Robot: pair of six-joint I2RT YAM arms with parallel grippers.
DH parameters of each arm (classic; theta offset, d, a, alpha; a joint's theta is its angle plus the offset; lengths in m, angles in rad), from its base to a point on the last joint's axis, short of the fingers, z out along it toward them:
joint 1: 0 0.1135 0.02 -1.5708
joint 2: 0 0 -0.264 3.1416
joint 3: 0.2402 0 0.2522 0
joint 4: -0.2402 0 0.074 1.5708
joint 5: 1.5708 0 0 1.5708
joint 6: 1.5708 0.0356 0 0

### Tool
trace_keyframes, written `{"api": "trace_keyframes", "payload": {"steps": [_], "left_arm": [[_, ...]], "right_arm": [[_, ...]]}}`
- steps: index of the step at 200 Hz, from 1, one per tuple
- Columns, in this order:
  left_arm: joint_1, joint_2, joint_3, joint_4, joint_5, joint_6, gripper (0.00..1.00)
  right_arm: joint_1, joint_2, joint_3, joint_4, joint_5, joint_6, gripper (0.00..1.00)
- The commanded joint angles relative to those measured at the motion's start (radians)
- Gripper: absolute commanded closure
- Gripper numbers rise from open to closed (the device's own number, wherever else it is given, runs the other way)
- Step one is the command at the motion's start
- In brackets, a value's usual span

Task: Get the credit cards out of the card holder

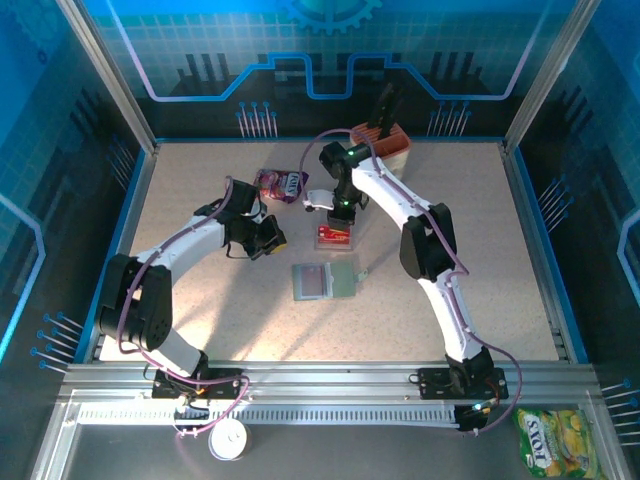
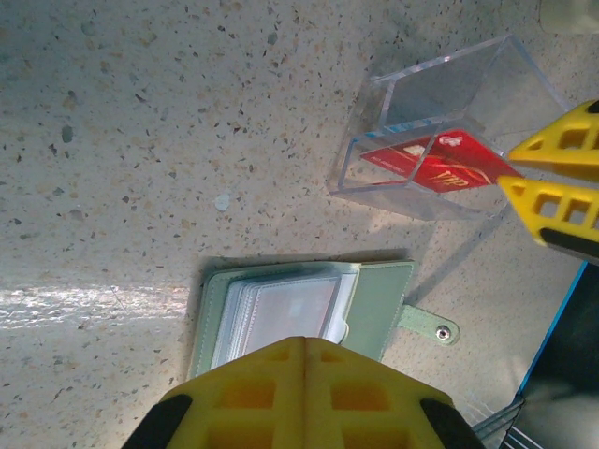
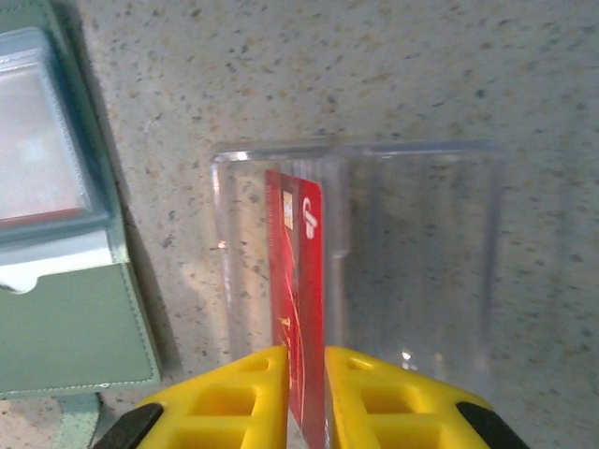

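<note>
Between right fingers (image 3: 234,398) stands a red card (image 3: 301,281).

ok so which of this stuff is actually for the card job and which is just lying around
For the job: card holder, red card, clear box, right gripper, left gripper.
Lying about: purple snack pouch, knife block, yellow snack bag.

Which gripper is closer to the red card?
Right. The right gripper straddles the card in the clear box. The left gripper hangs shut above the wallet, apart from the card.
</note>
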Motion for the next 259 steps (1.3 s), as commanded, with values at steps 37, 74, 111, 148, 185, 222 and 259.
{"api": "trace_keyframes", "payload": {"steps": [37,74,111,148,185,222,259], "left_arm": [[0.01,0.0,-0.018,0.008,0.027,-0.004,0.95],[0.01,0.001,-0.024,0.017,0.029,-0.01,0.96],[0.01,0.0,-0.032,0.021,0.031,-0.014,0.95],[0.01,-0.004,-0.035,0.019,0.033,-0.016,0.95],[0.01,-0.005,-0.036,0.025,0.033,-0.02,0.95],[0.01,-0.005,-0.042,0.041,0.043,-0.029,0.95],[0.009,-0.002,-0.053,0.062,0.056,-0.04,0.95]], "right_arm": [[-0.003,-0.07,-0.054,0.096,0.035,0.043,0.88],[0.003,-0.071,-0.105,0.129,0.033,0.054,0.99],[0.007,-0.07,-0.152,0.148,0.035,0.065,1.0],[0.009,-0.102,-0.171,0.167,0.039,0.072,1.0],[0.008,-0.133,-0.171,0.201,0.056,0.082,0.99],[0.012,-0.192,-0.199,0.255,0.06,0.124,0.95],[0.019,-0.278,-0.29,0.339,0.029,0.229,0.92]]}}
